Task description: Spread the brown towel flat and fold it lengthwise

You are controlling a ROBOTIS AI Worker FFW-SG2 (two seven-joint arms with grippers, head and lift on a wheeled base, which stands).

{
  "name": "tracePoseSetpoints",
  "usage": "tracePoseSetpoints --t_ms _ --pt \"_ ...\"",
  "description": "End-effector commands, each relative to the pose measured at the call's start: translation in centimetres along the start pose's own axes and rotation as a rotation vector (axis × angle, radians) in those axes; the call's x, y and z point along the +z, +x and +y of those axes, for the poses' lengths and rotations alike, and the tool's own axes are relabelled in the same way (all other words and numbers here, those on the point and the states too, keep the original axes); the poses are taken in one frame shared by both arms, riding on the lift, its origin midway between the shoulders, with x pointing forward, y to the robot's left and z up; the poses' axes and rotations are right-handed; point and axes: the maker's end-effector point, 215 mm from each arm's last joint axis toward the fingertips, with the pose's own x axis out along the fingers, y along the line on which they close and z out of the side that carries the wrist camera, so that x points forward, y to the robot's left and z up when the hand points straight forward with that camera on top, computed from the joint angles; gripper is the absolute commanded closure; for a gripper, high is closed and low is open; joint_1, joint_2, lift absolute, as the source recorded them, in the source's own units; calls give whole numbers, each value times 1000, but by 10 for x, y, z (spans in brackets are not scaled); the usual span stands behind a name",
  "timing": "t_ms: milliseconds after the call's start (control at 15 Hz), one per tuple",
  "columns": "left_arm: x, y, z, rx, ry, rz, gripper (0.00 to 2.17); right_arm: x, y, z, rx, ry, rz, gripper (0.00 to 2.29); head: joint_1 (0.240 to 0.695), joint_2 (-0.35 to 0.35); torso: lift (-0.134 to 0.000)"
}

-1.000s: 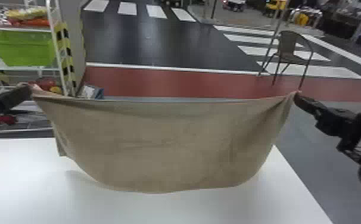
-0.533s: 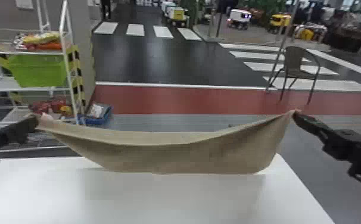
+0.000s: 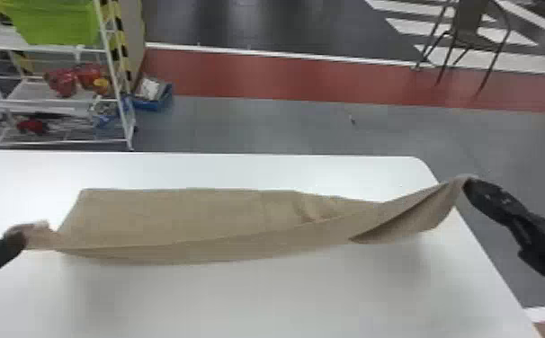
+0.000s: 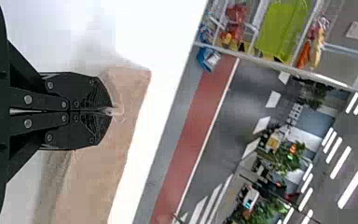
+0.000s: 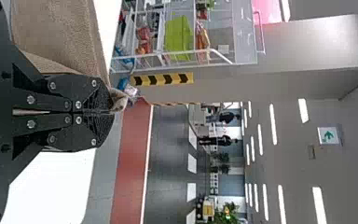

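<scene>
Head view: the long brown cloth towel stretches left to right over the flat white counter, its ends pinched by the black left gripper and black right gripper.

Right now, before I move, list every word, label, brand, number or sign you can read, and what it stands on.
No words, brands or numbers can be read, on the brown towel or elsewhere.
One sign: a green symbol on a white panel; any wording is too small to read.
One marking: black chevrons on a yellow strip.
</scene>
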Motion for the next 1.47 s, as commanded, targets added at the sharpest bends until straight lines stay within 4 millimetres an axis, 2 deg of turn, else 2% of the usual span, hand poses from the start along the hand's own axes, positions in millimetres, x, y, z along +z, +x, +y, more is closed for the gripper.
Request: tracePoseSetpoints --t_ms 0,133,267,400,533,667,800,867,933,1000,1067,1133,1200,1267,1400 --pt "-37 -19 21 68 -2 61 1889 -17 -43 -2 -19 -16 10 1690 695 -176 -123" --pt "-57 -31 35 100 -23 92 1889 -31 -71 5 11 -18 34 1690 695 -193 -123" --pt "-71 -42 49 132 -34 115 1889 -43 -89 5 24 -32 57 1686 695 -205 -123" --pt "-73 -49 56 137 -34 119 1889 -52 -97 6 33 -39 81 1686 695 -218 -123" --pt "-77 -53 63 151 -29 129 1889 -67 -99 17 66 -25 116 1673 695 -219 -123" --pt "-75 -60 76 186 -17 127 1889 -91 -104 23 87 -8 166 1666 695 -208 -123" --pt "-73 -67 90 213 -16 124 1868 -109 -116 22 93 9 208 1659 695 -177 -123" --pt "-73 -71 97 228 -17 127 1791 -114 -121 28 116 9 219 1514 695 -169 -123" --pt "-73 -74 102 234 -20 125 1602 -117 -125 33 128 5 229 1514 695 -163 -123" --pt "-70 -77 106 237 -18 121 1305 -121 -127 36 134 -3 234 1507 695 -141 -123" --pt "-67 -82 112 251 -13 117 596 -124 -128 35 131 -1 242 1490 695 -130 -123" --pt "-63 -88 116 264 -5 112 66 -127 -133 35 130 2 253 1490 695 -118 -123" --pt "-60 -93 122 278 -1 109 22 -128 -136 35 131 -1 258 1480 695 -110 -123" --pt "-61 -99 129 292 -4 117 26 -127 -140 37 142 3 256 1335 695 -101 -123" --pt "-67 -102 136 302 -17 131 29 -122 -144 35 137 12 238 1312 695 -70 -123"
